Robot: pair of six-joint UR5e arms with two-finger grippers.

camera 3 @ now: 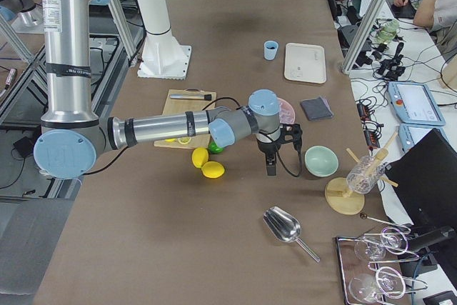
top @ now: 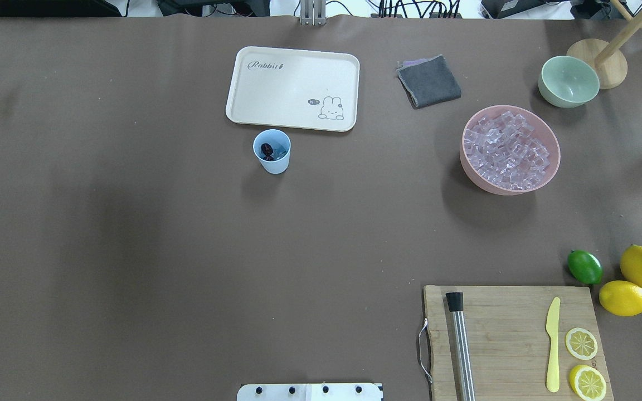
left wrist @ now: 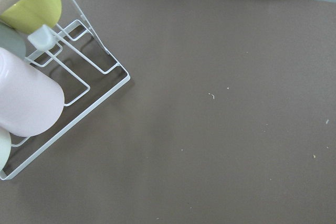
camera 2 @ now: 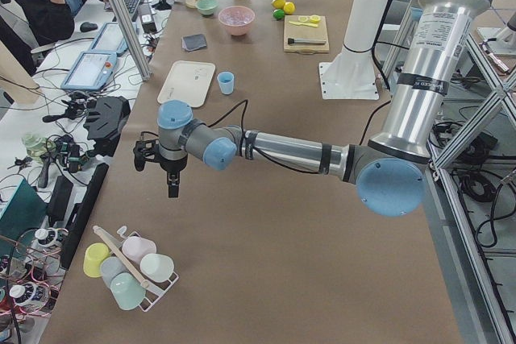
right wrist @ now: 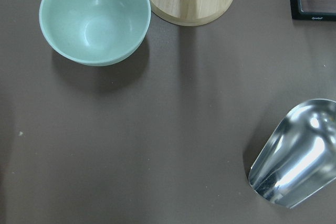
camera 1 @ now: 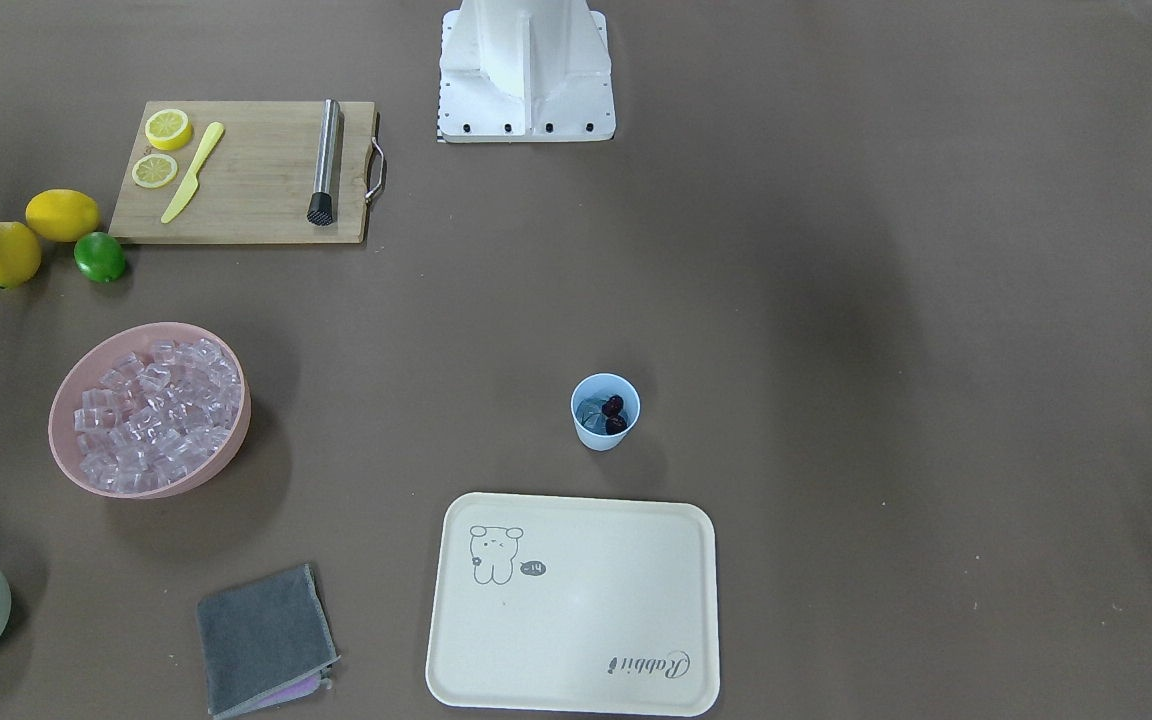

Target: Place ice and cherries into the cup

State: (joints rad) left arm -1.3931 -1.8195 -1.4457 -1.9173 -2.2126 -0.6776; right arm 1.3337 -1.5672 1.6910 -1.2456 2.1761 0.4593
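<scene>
The light-blue cup (camera 1: 605, 411) (top: 271, 151) stands upright just in front of the cream tray. Inside it lie the dark cherries (camera 1: 615, 412) (top: 266, 150), with glassy pieces beside them. A heap of clear ice (camera 1: 158, 410) (top: 507, 150) fills the pink bowl (camera 1: 54, 420) (top: 462, 146). My left gripper (camera 2: 172, 187) hangs over the table's left end near a cup rack, far from the cup. Past the pink bowl, my right gripper (camera 3: 271, 169) hangs near the green bowl. Both show only in the side views, where I can tell that both are open.
A cream tray (top: 293, 88), a grey cloth (top: 429, 81), and a pale green bowl (top: 568, 81) (right wrist: 94, 17) lie at the far side. A cutting board (top: 513, 340) holds a muddler, knife and lemon slices. Lemons and a lime (top: 584, 267) sit beside it. A metal scoop (right wrist: 296, 156) lies at the right end.
</scene>
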